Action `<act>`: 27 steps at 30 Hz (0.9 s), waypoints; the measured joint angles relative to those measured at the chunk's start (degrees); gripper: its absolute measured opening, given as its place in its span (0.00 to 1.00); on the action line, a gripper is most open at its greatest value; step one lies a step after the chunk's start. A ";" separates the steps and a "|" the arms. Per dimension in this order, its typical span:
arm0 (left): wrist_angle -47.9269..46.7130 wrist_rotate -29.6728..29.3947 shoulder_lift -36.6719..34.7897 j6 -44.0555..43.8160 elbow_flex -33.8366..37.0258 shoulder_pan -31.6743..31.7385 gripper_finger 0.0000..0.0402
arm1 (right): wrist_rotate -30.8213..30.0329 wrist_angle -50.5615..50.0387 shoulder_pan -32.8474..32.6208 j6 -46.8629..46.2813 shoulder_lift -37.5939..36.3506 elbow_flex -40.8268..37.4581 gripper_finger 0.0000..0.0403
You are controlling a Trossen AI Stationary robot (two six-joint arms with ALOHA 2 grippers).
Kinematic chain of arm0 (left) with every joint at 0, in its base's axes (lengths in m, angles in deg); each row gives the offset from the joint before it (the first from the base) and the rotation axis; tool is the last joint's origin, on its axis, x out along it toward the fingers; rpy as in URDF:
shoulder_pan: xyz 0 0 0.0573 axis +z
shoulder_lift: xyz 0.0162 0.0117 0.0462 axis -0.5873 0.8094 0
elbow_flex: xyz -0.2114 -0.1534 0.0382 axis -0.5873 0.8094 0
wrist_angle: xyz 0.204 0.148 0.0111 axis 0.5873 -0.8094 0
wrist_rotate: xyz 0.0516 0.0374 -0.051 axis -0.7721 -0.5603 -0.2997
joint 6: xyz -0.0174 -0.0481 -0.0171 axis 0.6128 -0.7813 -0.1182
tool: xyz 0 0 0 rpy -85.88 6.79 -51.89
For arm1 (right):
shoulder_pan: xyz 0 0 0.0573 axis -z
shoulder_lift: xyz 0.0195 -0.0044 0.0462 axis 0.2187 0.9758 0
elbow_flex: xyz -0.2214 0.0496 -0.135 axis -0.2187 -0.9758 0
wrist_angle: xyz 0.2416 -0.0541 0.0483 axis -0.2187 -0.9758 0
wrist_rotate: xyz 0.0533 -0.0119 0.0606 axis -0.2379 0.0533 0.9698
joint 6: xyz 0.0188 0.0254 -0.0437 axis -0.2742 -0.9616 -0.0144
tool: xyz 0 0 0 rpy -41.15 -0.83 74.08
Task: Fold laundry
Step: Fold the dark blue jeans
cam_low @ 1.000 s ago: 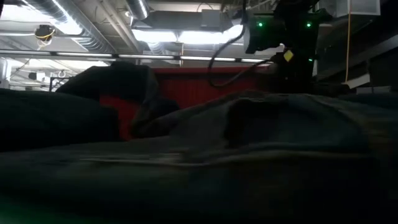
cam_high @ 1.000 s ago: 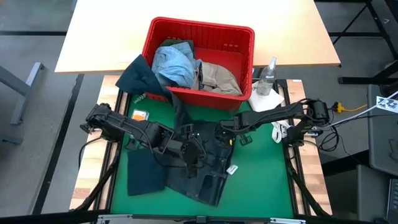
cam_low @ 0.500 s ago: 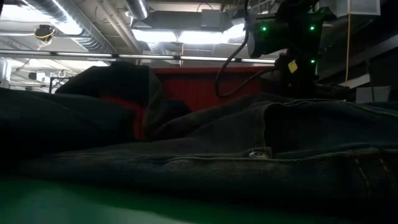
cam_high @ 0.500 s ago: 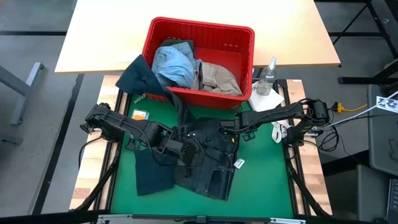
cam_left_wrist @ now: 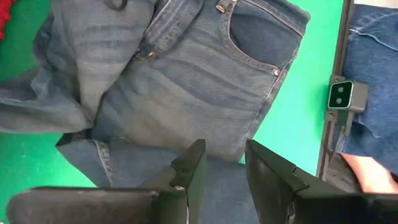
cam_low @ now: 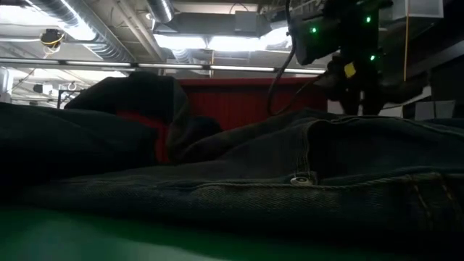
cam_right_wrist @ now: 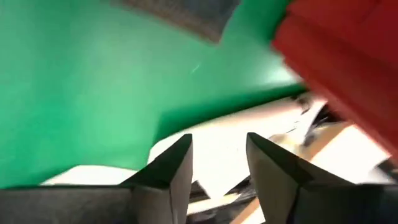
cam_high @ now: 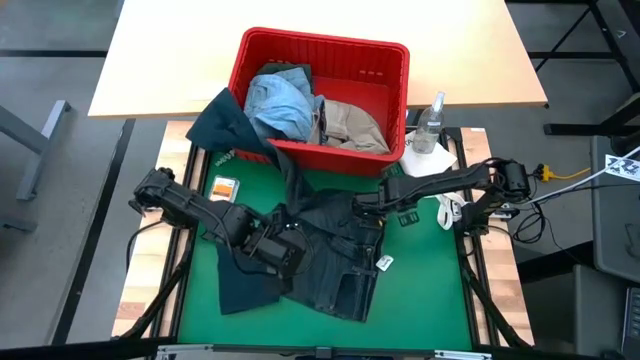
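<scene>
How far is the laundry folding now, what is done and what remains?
Done: nothing looks folded. In hand: the dark navy jeans lie rumpled on the green mat, the left gripper over them; the right gripper is open and empty. Left: light blue denim and khaki piece wait in the red basket.

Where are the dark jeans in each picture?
High view: dark jeans crumpled mid-mat, below the red basket.
Low view: the jeans fill the foreground; the basket shows red behind.
Left wrist view: jeans spread on the green mat.
Right wrist view: only a denim edge; which garment is unclear.
Shared landmark: the green mat.
</scene>
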 joint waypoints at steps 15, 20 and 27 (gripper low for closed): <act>-2.93 -5.24 0.00 -18.84 0.00 -5.66 0.22 | 0.53 6.75 -10.89 -0.36 0.00 3.30 0.34; -3.76 -7.18 0.00 -23.53 0.00 -7.61 0.22 | -7.88 15.28 -12.42 1.59 0.00 3.34 0.34; -3.69 -9.14 0.00 -23.61 0.00 -8.45 0.22 | 1.58 25.62 -9.00 7.66 0.00 1.75 0.34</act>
